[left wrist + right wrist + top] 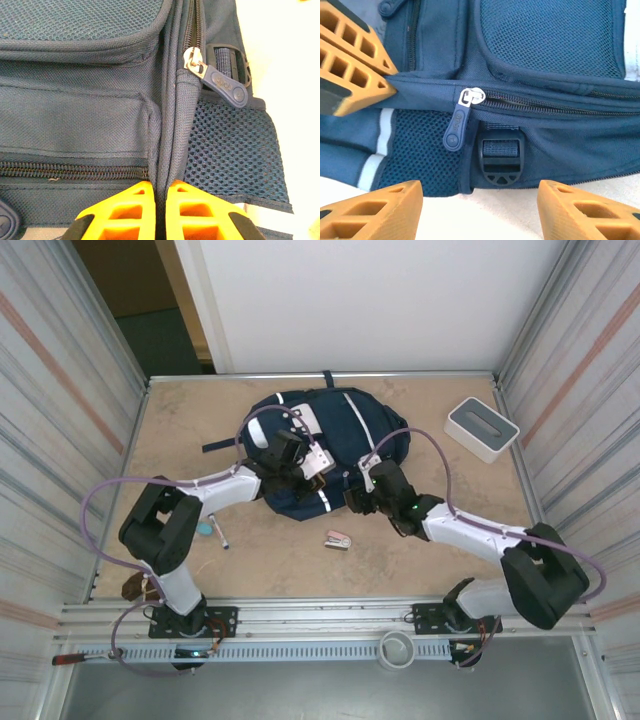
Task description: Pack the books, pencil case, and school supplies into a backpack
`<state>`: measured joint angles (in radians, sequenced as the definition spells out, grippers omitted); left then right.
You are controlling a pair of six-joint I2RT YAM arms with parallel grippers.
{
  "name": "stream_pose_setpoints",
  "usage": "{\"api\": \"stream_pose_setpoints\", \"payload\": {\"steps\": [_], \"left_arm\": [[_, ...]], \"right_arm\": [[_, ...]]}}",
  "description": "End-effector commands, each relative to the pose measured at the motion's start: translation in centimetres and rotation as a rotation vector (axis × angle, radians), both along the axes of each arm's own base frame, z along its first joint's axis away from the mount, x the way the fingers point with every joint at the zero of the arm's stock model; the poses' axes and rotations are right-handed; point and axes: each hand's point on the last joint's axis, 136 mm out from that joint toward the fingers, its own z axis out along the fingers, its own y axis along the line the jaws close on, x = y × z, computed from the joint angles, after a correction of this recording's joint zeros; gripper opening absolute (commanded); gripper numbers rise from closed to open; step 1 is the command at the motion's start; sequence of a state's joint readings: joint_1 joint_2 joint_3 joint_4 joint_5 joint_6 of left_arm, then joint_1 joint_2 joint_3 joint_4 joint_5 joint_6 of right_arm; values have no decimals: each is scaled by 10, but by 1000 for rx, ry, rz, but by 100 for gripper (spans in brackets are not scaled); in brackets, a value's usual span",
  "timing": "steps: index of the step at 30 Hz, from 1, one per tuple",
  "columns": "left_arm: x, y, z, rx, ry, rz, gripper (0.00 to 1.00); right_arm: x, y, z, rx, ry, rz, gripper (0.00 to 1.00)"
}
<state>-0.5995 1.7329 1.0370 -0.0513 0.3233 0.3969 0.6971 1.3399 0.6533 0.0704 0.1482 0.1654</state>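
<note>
Clamping the left gripper (160, 202) shut on a seam fold of the backpack (75, 110) lying on the worktop (280, 565), holding the right gripper (480, 210) spread apart and bare before the zipper pull (456, 125), hiding both sets of fingertips from overhead yet showing the stapler (338, 539) and pen (217, 532) there.

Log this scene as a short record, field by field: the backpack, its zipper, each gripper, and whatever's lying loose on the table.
backpack: navy, lying flat, arms on either side
zipper: pull tab hangs from the slider; teeth beside it look parted
left gripper: shut, pinching a fabric seam of the backpack near the slider
right gripper: open, facing the pull tab and black buckle, gripping nothing
loose on table: pink stapler, pen, white box with grey top
</note>
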Motion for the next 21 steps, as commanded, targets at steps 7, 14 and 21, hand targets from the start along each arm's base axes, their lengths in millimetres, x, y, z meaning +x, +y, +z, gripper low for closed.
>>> {"api": "stream_pose_setpoints", "payload": {"steps": [7,14,21], "left_arm": [[-6,-4,18,-69,74,-22,0],[-7,-3,17,-63,77,-24,0],[-6,-3,14,-57,78,-23,0]], "right_arm": [[23,15,-7,-163,-122,-38,58],[35,20,-16,-255,-147,-63,57],[40,22,-10,-279,-179,-70,50]]}}
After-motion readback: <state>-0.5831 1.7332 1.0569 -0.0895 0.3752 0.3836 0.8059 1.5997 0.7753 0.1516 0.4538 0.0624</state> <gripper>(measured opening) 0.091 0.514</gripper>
